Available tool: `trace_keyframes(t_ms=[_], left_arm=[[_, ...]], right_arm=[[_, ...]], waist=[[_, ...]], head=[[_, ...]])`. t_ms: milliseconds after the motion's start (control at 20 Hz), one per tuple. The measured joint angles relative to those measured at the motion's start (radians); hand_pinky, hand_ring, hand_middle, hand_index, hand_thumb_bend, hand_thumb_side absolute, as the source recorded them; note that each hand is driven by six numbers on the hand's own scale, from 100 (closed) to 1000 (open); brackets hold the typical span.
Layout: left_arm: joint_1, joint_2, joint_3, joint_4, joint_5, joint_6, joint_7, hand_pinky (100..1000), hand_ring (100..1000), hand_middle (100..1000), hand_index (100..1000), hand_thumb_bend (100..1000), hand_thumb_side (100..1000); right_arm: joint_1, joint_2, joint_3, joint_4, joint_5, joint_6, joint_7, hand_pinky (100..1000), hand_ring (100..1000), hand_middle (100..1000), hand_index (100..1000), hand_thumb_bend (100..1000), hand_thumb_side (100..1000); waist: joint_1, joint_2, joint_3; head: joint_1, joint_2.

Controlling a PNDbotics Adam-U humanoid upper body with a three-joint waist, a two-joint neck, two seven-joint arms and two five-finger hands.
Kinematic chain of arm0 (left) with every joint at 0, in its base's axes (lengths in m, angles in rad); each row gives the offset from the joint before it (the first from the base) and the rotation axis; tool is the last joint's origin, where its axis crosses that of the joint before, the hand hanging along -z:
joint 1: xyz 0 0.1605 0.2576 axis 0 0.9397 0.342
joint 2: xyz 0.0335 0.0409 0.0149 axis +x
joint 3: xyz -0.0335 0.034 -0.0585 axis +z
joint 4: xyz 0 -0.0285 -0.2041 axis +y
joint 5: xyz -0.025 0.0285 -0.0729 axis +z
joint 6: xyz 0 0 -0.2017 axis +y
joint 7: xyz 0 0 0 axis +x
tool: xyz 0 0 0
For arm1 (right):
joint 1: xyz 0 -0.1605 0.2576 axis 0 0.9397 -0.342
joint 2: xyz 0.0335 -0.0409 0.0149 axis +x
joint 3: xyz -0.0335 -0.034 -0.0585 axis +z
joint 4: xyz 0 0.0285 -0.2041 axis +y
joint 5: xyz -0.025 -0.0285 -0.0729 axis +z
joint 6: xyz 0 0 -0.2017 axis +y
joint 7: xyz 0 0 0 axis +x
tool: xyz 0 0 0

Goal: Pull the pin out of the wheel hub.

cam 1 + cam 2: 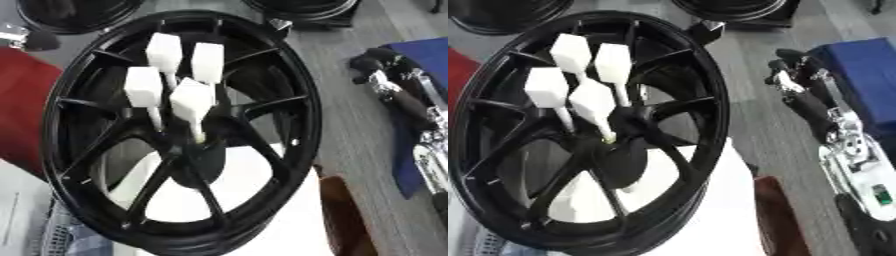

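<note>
We're looking at four white pins [192, 102] standing in the black wheel hub [188, 150]; our right hand [798, 75] is hovering right, fingers curled, holding nothing.

Soft blur, even daylight, faint shadows

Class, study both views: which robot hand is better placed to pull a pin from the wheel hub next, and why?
The left robot hand, probably. The right is the only one clearly in view, hanging beside the wheel, but below the white pins in the hub. The left just shows at the top-left corner of the left view.
</note>
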Motion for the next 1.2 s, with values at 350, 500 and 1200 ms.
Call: trace_keyframes(t_ms=[350,500,1200], left_arm=[[-0.049,-0.077,-0.037,0.05,0.0,0.015,0.0,781,712,669,790,390,643],[-0.055,-0.098,-0.054,0.065,0.005,0.025,0.0,781,711,667,791,388,642],[0.029,0.044,-0.064,-0.254,0.143,0.188,0.12,775,705,659,790,404,621]], right_arm=[[-0.002,0.0,0.006,0.002,0.0,0.002,0.003,933,655,711,827,100,414],[-0.006,0.0,0.006,0.004,0.0,0.002,0.006,933,655,711,828,100,416],[-0.016,0.0,0.011,0.006,0.0,0.005,0.009,933,655,711,828,100,427]], waist=[[0.002,-0.003,-0.004],[0.002,-0.003,-0.007],[0.016,0.015,-0.012]], head=[[0.001,0.0],[0.0,0.001],[-0.037,-0.005]])
